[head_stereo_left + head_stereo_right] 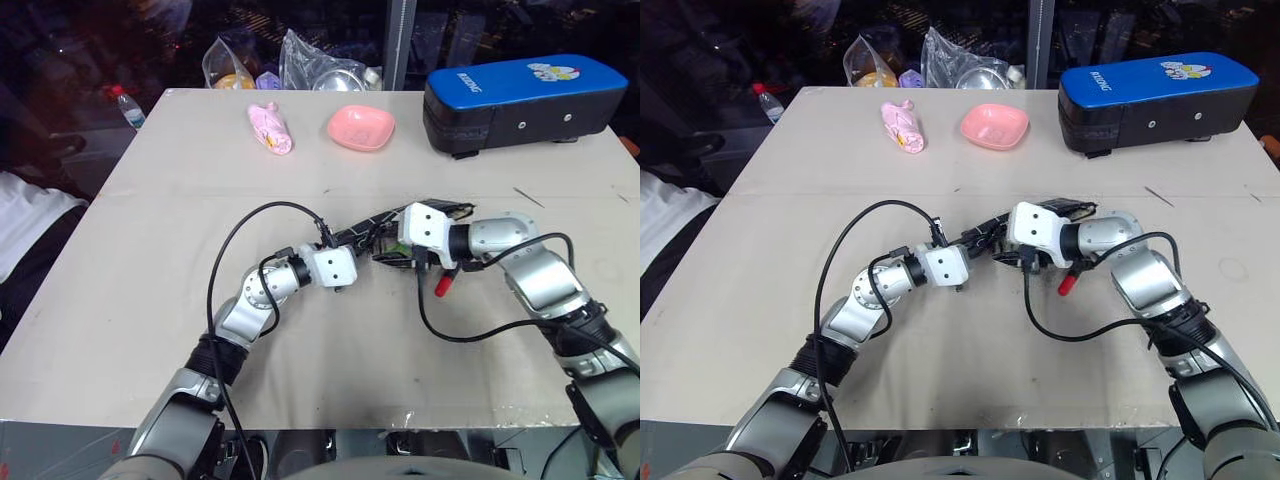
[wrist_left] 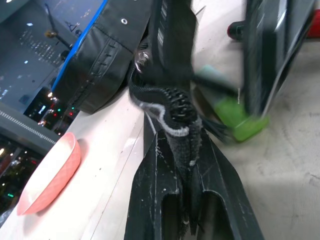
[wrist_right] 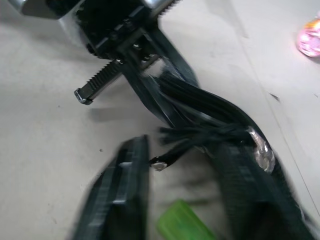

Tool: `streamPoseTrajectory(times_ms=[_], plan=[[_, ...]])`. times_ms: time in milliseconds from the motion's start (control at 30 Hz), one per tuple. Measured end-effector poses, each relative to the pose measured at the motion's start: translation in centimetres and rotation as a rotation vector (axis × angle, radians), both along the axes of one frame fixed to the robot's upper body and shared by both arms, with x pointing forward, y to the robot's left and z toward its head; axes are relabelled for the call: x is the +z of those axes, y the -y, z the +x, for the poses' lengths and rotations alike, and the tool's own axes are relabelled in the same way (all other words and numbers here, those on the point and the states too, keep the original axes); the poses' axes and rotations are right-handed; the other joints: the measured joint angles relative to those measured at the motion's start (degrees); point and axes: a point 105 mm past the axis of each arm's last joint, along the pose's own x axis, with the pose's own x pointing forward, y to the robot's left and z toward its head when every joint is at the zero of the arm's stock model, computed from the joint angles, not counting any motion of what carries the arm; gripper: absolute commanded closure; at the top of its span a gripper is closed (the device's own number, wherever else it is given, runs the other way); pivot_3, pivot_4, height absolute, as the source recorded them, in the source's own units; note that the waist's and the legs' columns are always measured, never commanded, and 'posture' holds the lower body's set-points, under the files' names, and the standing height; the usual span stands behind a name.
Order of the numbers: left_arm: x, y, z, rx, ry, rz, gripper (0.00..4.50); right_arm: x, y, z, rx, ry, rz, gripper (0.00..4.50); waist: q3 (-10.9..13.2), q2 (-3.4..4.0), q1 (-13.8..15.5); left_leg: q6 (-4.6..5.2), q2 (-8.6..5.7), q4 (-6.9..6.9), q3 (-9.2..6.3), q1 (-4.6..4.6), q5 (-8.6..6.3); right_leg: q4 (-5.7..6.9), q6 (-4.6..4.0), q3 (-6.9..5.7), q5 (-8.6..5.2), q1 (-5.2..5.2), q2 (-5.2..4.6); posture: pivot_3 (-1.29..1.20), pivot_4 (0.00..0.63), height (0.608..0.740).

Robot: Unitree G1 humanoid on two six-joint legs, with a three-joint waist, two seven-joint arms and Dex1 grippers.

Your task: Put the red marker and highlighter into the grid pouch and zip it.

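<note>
The left gripper (image 2: 187,165) pinches an edge of the grid pouch (image 1: 362,236) at mid-tabletop (image 1: 150,250), holding it up. The right gripper (image 3: 180,200) stands with jaws apart at the pouch, the green highlighter (image 3: 182,222) lying between its fingers. The red marker (image 1: 443,285) lies on the tabletop just under the right wrist.
</note>
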Motion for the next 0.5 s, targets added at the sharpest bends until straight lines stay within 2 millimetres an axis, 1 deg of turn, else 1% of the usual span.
streamPoseTrajectory(times_ms=[100,167,267,367,400,433,467,500], plan=[[-0.1,-0.1,0.0,0.009,-0.006,-0.002,4.50,0.6,2.0,-1.2,-0.036,-0.073,0.030,1.33,0.00,0.00,0.26,0.01,0.01,-0.01,-0.02,-0.01,-0.01,-0.02,0.00,0.00,0.00,0.00,0.00,0.00,0.150,0.740],[-0.3,-0.2,0.0,0.015,-0.016,-0.001,4.50,1.6,3.1,-1.9,-0.065,-0.136,0.077,1.33,0.00,0.00,0.22,0.17,0.01,-0.01,-0.03,0.00,-0.10,0.00,0.00,0.00,0.00,0.00,-0.01,0.00,0.150,0.740],[-0.4,-0.2,0.0,0.016,-0.018,-0.002,4.50,2.7,3.9,-1.9,-0.100,-0.168,0.140,1.33,0.00,-0.01,-0.02,0.24,0.02,-0.01,-0.07,0.02,-0.14,0.03,-0.02,-0.01,0.00,0.00,0.01,0.00,0.150,0.740],[-0.3,-0.2,0.0,0.016,-0.019,-0.005,4.50,3.4,5.1,-0.9,-0.201,-0.180,0.215,2.77,0.00,-0.01,0.01,0.23,0.01,-0.01,-0.06,0.01,-0.14,0.02,-0.02,0.00,0.00,0.00,0.00,0.00,0.150,0.740],[-0.3,-0.2,0.0,0.015,-0.019,-0.006,4.50,3.2,5.5,-0.5,-0.233,-0.186,0.226,3.28,0.00,-0.01,0.00,0.23,0.01,-0.01,-0.05,0.01,-0.14,0.01,-0.02,0.00,0.00,0.00,0.00,0.00,0.150,0.740],[-0.3,-0.1,0.0,0.015,-0.020,-0.009,4.50,3.1,5.7,-0.2,-0.250,-0.191,0.228,3.61,0.00,-0.01,0.01,0.23,0.00,-0.01,-0.04,0.00,-0.13,0.00,-0.01,0.00,0.00,0.00,0.00,0.00,0.150,0.740],[-0.3,-0.1,0.0,0.014,-0.020,-0.013,4.50,2.7,6.0,0.2,-0.275,-0.194,0.224,4.21,0.00,-0.01,0.00,0.22,0.00,-0.01,-0.04,0.00,-0.13,0.00,-0.01,0.00,0.00,0.00,0.00,0.00,0.150,0.740],[-0.2,0.0,0.0,0.012,-0.020,-0.016,4.50,2.2,6.4,0.6,-0.305,-0.199,0.215,4.45,0.00,-0.01,0.00,0.22,0.00,-0.01,-0.04,0.00,-0.13,0.00,-0.01,0.00,0.00,0.00,0.00,0.00,0.150,0.740]])
